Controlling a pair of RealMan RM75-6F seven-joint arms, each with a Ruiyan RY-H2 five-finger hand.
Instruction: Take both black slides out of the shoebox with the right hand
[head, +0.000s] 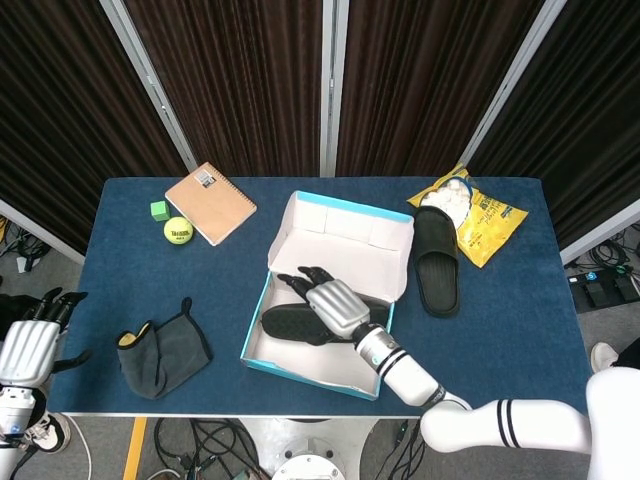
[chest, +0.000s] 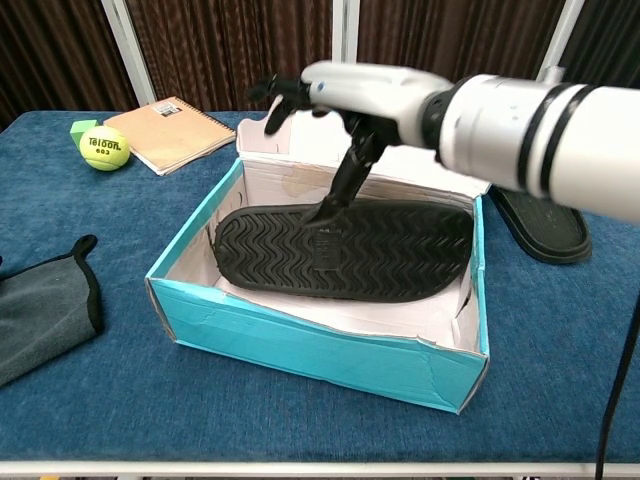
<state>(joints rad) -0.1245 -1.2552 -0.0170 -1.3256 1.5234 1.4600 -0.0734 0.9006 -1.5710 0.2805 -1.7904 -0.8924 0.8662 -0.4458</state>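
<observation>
One black slide (head: 283, 325) lies sole-up inside the turquoise shoebox (head: 312, 372); its ribbed sole (chest: 390, 255) fills the box (chest: 300, 340) in the chest view. The second black slide (head: 437, 258) rests on the table to the right of the box, and in the chest view the slide (chest: 545, 228) is partly hidden behind my right forearm. My right hand (head: 333, 303) hovers over the boxed slide with its fingers apart and holds nothing. In the chest view the hand (chest: 350, 92) reaches one fingertip (chest: 325, 208) down to the sole. My left hand (head: 25, 345) hangs off the table's left edge, fingers extended and empty.
A yellow snack bag (head: 478, 212) lies beyond the loose slide. A spiral notebook (head: 210, 202), a tennis ball (head: 178, 231) and a green cube (head: 159, 210) sit at the back left. A grey cloth pouch (head: 162, 352) lies near the front left edge.
</observation>
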